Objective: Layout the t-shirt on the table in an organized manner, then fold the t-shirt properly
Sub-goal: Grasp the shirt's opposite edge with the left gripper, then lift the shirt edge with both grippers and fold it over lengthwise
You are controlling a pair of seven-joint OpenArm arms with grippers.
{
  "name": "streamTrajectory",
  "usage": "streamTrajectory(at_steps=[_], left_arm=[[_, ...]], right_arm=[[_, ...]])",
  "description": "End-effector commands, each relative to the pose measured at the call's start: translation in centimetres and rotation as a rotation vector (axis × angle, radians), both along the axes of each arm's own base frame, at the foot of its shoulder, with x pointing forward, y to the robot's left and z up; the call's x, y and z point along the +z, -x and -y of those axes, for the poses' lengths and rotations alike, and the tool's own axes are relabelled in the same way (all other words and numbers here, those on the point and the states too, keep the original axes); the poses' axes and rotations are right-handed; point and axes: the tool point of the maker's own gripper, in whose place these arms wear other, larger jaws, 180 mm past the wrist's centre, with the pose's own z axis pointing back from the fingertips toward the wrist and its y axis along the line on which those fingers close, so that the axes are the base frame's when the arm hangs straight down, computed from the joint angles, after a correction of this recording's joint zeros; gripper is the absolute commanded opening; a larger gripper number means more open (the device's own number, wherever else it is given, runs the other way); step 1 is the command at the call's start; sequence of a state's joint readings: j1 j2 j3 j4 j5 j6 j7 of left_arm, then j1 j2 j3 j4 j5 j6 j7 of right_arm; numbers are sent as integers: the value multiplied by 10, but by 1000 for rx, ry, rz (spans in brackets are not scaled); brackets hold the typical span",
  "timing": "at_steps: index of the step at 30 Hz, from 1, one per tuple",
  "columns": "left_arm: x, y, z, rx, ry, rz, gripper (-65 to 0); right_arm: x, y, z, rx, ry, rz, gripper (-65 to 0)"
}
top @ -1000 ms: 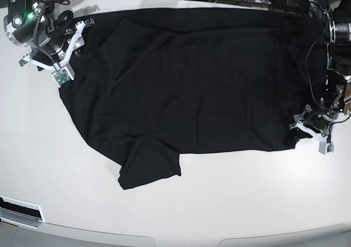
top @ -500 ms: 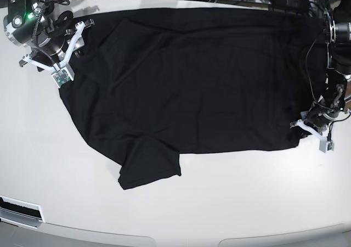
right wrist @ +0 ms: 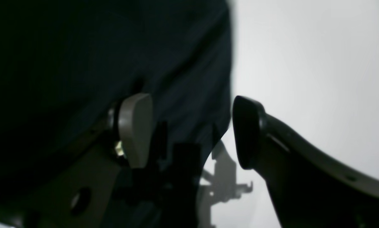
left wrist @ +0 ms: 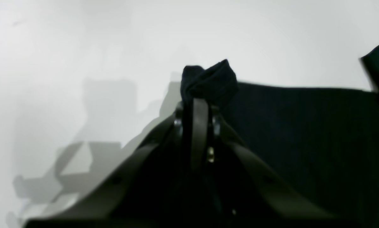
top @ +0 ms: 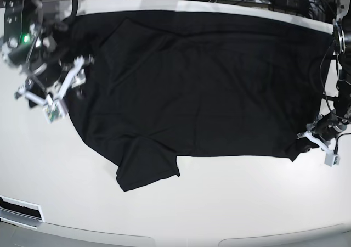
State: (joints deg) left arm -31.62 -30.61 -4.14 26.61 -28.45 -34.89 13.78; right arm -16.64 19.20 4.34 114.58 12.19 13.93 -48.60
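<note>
Pinching a bunched corner of the t-shirt (left wrist: pixel 208 80), the left gripper (top: pixel 321 140) sits clenched at the cloth's four-o'clock corner. From there the soft black fabric runs lengthwise toward nine o'clock across the glossy white table (top: pixel 230 203). The right gripper (right wrist: pixel 189 129) gapes, moving through the air above the cloth's left edge.

Matt black cloth t-shirt (top: pixel 208 82) — on smooth, glossy white table (top: pixel 230 203).
</note>
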Motion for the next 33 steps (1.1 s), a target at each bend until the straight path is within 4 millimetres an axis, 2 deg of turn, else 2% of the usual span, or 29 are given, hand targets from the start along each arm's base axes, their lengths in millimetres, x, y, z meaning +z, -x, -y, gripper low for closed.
streamTrajectory(at_steps=[1,4,9,14,20,25,27,33], left_arm=[[23,-14,-5,3,2,58,-650],[16,-10,-3,-5,2,25,-650],[6,-2,-2,-11,0,-10,-650],[6,-1,-2,-11,0,-12,-650],[6,-1,-2,-11,0,-12,-650],[7,-2,-2,-8,8,-7,-650],[9,-3,-2,1,24,2,-650],[8,-2,-2,0,23,-4,-650]], right_arm=[[13,-18,5,-9,4,56,-228],[9,-56,11,-35,-66,68,-228],[-27,-112,28,-89,-213,-13,-228],[-56,-150,29,-123,-415,-140,-228],[-90,-155,24,-202,-595,-227,-228],[-114,-145,35,-275,-538,-221,-228],[-116,-143,29,-251,-541,-226,-230],[-116,-144,-10,-160,-596,-238,-237]])
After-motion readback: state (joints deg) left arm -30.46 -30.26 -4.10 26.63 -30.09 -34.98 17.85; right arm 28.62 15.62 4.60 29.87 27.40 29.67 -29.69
